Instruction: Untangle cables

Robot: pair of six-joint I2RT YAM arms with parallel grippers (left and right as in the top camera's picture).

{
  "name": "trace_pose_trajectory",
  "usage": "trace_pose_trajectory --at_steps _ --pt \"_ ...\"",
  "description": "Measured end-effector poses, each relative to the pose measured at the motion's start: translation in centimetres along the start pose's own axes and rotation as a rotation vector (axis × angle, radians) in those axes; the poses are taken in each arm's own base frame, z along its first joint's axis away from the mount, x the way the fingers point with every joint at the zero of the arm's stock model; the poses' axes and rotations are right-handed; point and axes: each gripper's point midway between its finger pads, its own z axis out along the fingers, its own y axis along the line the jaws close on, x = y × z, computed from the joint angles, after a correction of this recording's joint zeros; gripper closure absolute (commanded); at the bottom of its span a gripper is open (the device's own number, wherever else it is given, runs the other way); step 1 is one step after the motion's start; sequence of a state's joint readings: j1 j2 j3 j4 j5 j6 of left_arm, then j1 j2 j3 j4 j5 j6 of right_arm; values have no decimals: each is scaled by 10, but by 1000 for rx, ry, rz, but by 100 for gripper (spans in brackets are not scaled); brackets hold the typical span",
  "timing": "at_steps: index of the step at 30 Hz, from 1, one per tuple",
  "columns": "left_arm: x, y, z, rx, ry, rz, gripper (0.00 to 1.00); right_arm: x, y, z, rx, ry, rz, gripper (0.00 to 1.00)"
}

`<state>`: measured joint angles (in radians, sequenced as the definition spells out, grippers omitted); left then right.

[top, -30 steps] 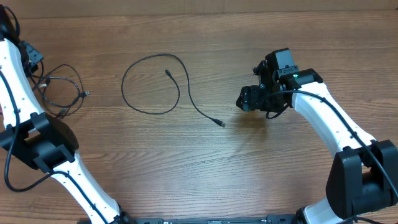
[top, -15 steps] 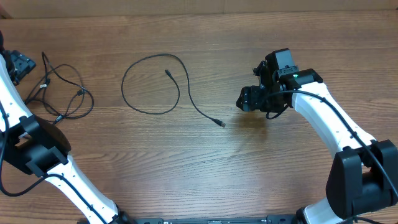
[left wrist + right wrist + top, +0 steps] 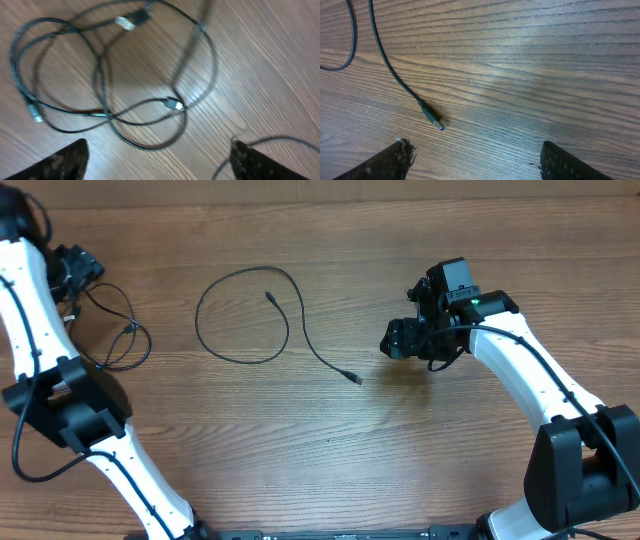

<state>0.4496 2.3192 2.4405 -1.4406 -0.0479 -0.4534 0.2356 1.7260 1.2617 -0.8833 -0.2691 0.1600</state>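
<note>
The tangled cables (image 3: 127, 328) sit well left of the big loop (image 3: 197, 318), just below the left gripper (image 3: 75, 265), which is spread wide and holding nothing. The right gripper (image 3: 475, 147), right of the loop, is spread and empty too. My worry is that pinching two crossed strands together would just tighten the knot. The left wrist view shows the crossings and silver plugs (image 3: 175, 105), which the overhead barely does.

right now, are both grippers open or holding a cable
left gripper: open, holding nothing
right gripper: open, holding nothing
</note>
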Motion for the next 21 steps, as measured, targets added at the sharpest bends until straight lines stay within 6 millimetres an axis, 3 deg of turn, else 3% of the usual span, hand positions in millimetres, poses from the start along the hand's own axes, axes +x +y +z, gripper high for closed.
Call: trace_pose_trajectory --at_steps 1,2,4,12,21 --pt "4 -9 0 8 4 17 20 0 0 0 0 0 0 20" --pt "6 -13 -1 13 5 25 36 0 0 0 0 0 0 20" --pt "12 -23 -1 20 6 55 96 0 0 0 0 0 0 20" --pt "9 -43 -3 36 -42 94 96 2 0 0 2 7 2 20" --pt "-40 -38 -7 61 -214 16 96 3 -1 0 3 13 4 20"
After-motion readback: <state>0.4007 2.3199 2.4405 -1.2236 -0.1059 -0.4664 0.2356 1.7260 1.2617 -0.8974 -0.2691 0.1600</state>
